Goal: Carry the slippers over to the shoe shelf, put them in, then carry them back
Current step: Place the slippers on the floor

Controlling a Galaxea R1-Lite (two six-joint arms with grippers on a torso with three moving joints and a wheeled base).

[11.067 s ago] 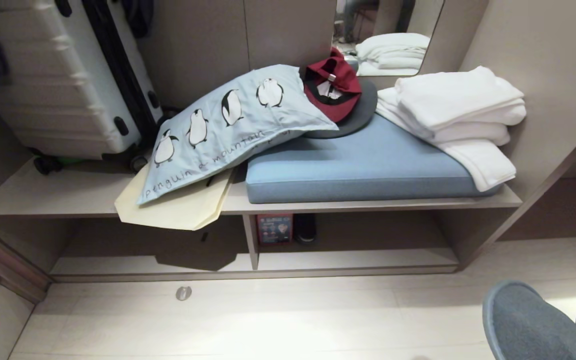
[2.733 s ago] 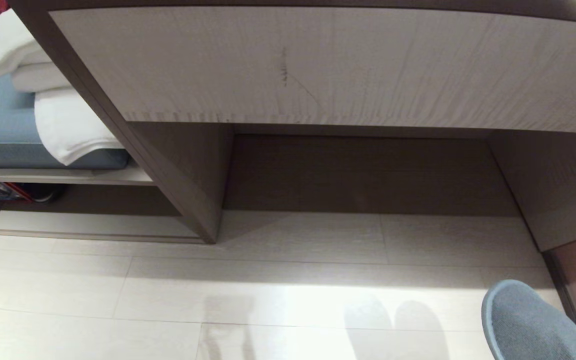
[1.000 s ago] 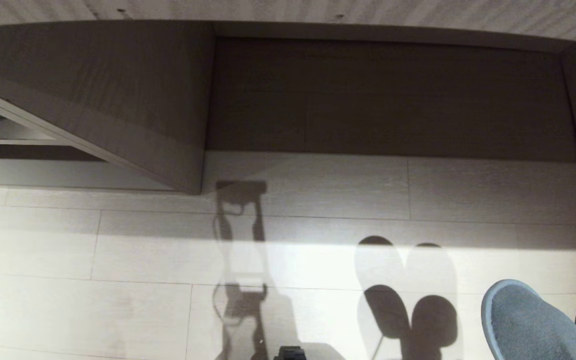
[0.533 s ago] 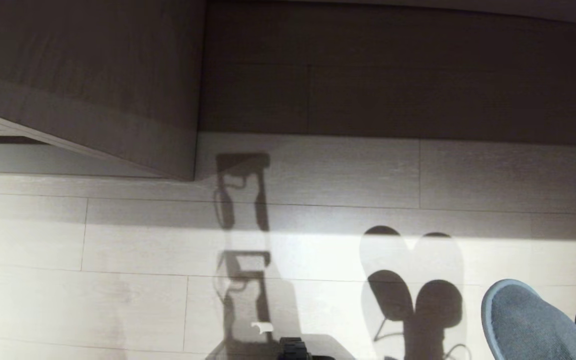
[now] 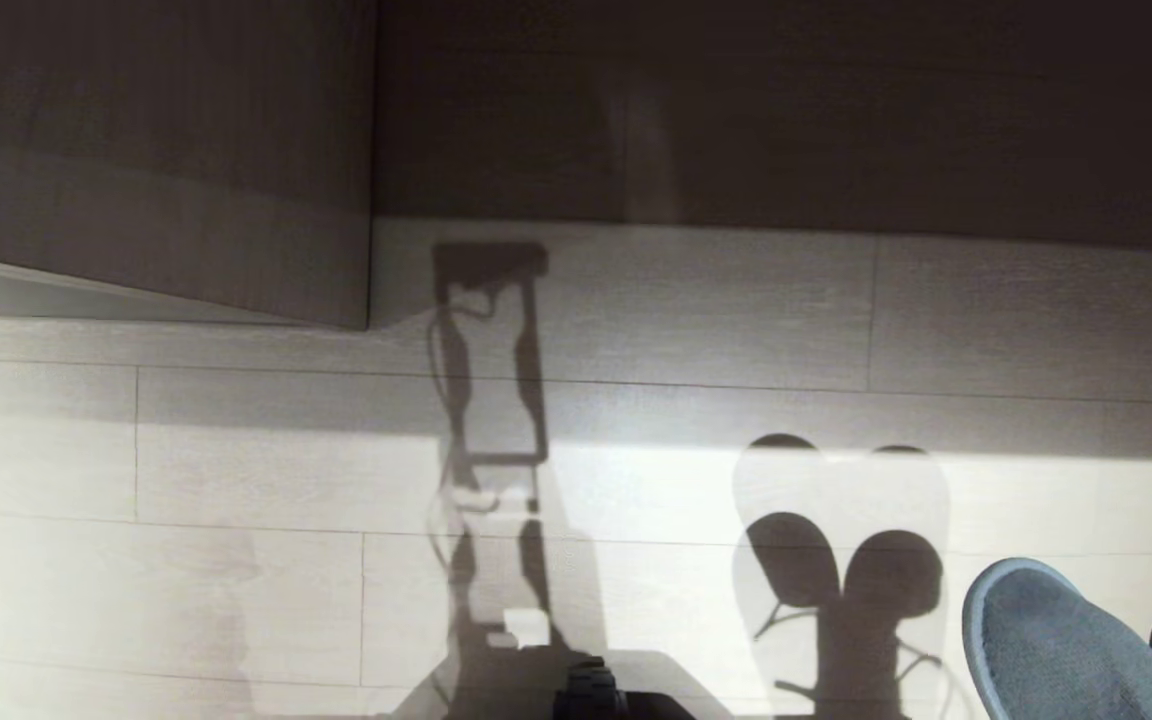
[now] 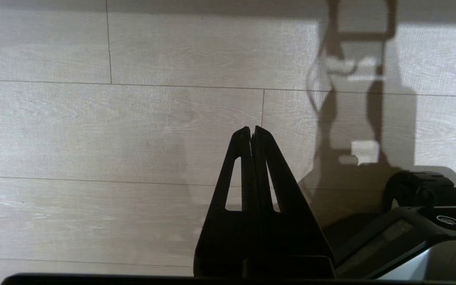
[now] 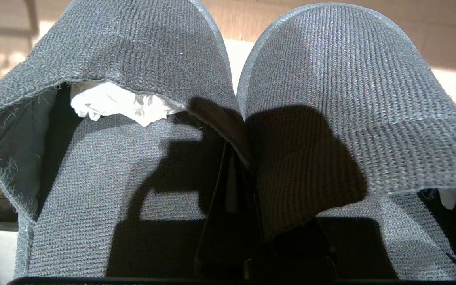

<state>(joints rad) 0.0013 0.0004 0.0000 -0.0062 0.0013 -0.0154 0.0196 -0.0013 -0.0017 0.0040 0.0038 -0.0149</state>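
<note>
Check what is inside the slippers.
White paper stuffing shows in one of the slippers; a white scrap peeks from the other. The toes are covered, and the right gripper hides the inner edges.

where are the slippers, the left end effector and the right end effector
slippers (image 7: 323, 79): right wrist view, on the toe top of one slipper.
left end effector (image 6: 251, 132): left wrist view, at its closed fingertips, above the floor.
right end effector (image 7: 234, 166): right wrist view, on its dark fingers clamped between the slippers.
</note>
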